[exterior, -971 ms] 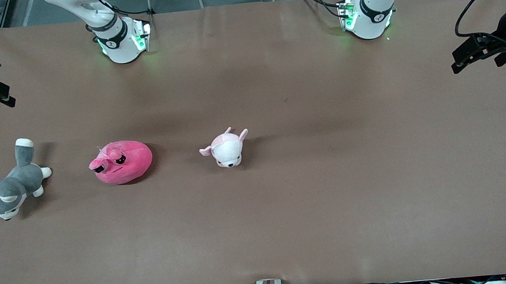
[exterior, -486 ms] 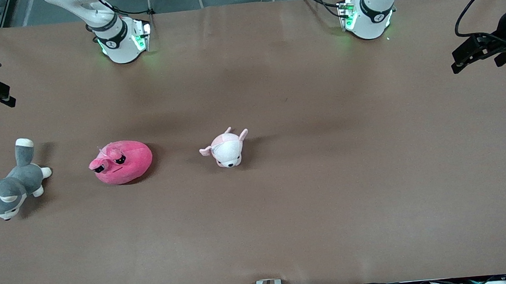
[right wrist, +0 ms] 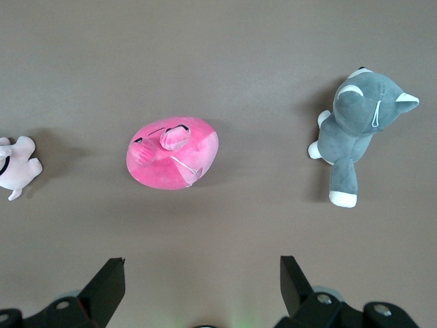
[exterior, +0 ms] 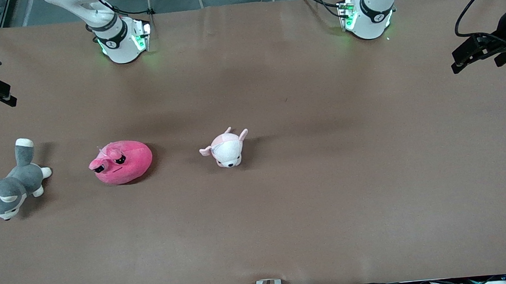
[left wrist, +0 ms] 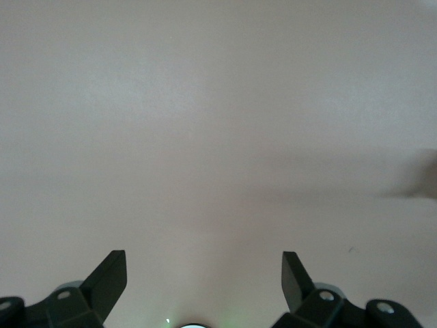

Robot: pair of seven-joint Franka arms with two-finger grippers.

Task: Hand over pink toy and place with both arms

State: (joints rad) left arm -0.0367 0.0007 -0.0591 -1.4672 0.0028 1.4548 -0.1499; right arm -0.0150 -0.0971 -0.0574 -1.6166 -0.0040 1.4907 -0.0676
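Jaws of both the left gripper (left wrist: 203, 273) and right gripper (right wrist: 202, 273) stand spread wide, apparently empty.

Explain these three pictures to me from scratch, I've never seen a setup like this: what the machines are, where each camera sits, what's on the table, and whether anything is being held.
These are two white robot arms bolted to one brown table. The wide picture comes from a high camera facing them, so their bases sit along its top edge. The other two pictures come from small cameras on each arm's wrist, looking down past its two dark fingers.

The left gripper is open over bare table at its own end. The right gripper is open too, up over the toys at the right arm's end, and holds nothing.

Three plush toys lie in a row, apart from one another: a grey-and-white dog closest to the right arm's end, the pink toy beside it, then a small pale pink-and-white animal toward the middle. Nothing has been picked up yet.
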